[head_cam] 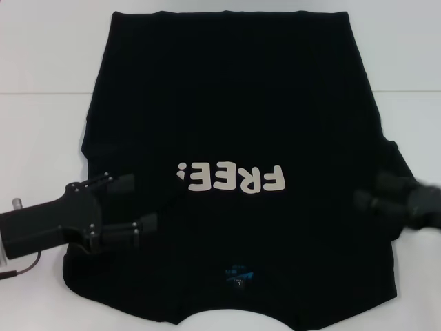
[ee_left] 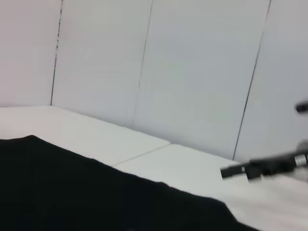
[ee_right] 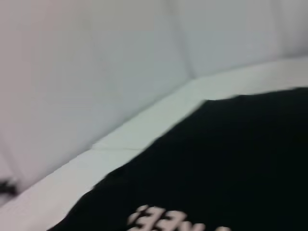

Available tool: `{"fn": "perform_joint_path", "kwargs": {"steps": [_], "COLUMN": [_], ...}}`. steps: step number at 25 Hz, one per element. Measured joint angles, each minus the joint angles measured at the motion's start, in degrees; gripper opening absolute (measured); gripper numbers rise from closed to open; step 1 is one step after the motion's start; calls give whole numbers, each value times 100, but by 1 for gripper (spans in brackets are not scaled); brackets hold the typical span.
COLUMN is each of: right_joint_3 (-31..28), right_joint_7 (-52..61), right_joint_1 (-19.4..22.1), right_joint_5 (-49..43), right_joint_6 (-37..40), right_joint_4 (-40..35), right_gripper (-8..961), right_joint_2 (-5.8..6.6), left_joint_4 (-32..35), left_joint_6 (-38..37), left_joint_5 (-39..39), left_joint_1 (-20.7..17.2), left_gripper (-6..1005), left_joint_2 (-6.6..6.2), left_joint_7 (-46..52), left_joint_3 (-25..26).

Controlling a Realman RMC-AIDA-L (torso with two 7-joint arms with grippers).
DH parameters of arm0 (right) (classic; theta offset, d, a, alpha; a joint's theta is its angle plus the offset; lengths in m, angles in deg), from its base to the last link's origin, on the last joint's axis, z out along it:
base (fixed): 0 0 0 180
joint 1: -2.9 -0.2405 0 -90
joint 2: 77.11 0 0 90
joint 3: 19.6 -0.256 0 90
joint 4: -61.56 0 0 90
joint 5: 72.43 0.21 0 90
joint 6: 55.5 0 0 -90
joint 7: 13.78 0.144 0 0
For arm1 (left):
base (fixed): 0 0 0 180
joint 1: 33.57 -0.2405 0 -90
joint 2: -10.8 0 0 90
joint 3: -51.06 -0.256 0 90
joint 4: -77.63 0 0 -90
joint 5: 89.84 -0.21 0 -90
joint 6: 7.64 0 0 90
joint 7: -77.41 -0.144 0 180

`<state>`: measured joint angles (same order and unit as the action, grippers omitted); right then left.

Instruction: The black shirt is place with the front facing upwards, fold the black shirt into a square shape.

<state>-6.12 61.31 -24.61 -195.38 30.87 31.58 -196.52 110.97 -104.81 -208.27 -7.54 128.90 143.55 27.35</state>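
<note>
The black shirt (head_cam: 234, 117) lies flat on the white table, front up, with its cream "FREE!" letters (head_cam: 231, 178) and the blue neck label (head_cam: 238, 276) toward the near edge. My left gripper (head_cam: 134, 204) is open, low over the shirt's near-left part, its fingers pointing inward. My right gripper (head_cam: 375, 192) is blurred over the shirt's right edge, its fingers apart. The left wrist view shows the shirt (ee_left: 86, 192) and the right gripper (ee_left: 250, 169) farther off. The right wrist view shows the shirt (ee_right: 226, 163) and its letters (ee_right: 163, 219).
The white table (head_cam: 41, 138) shows bare on both sides of the shirt, with a seam line running across it. White wall panels (ee_left: 192, 72) stand behind the table. A thin cable (head_cam: 21, 265) hangs by my left arm.
</note>
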Motion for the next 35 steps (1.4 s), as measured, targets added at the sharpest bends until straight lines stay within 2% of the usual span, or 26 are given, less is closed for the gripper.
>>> {"fn": "perform_joint_path", "kwargs": {"steps": [3,5,7,12,13,15,19,23,31,35], "right_joint_3": [97,201,384,1155,1275,1369,1387,1393,1471,1505], "right_joint_7": [1651,2642,3700,5768,6062,6413,6597,6643,6542,6489], "right_joint_1": [-81,-135,-195,-459,-528,-658,-891,-1100,-1353,-1384], "right_joint_5": [-108,-291,-551,-1349,-1557,-1904,-2478,-2997,-3038,-3019], "right_joint_6": [-87,-134,-115,84,91,107,117,7,-419,-585], "right_joint_4": [-763,-1205,-1514,-1636,-1623,-1621,-1623,-1483,-560,-353], "right_gripper": [931,931,931,931,931,931,930,930,927,920], "right_joint_2": [111,265,492,1223,1324,1419,1438,1368,1336,1306], "left_joint_4": [-1,-12,-20,-34,-34,-36,-39,-39,-85,-100], "left_joint_6": [57,111,151,166,174,204,252,261,320,341], "left_joint_5": [-29,-33,-33,-33,-33,-33,-33,-32,-30,-31], "left_joint_1": [-27,-33,-29,-20,-20,-20,-28,-42,-27,-18], "left_gripper": [952,952,951,950,950,950,949,949,949,950], "left_joint_2": [14,15,11,11,12,17,19,20,28,29], "left_joint_7": [-101,-101,-86,-87,-87,-89,-92,-94,-115,-136], "left_joint_3": [-12,0,-3,-19,-20,-20,-27,-24,-29,-25]}}
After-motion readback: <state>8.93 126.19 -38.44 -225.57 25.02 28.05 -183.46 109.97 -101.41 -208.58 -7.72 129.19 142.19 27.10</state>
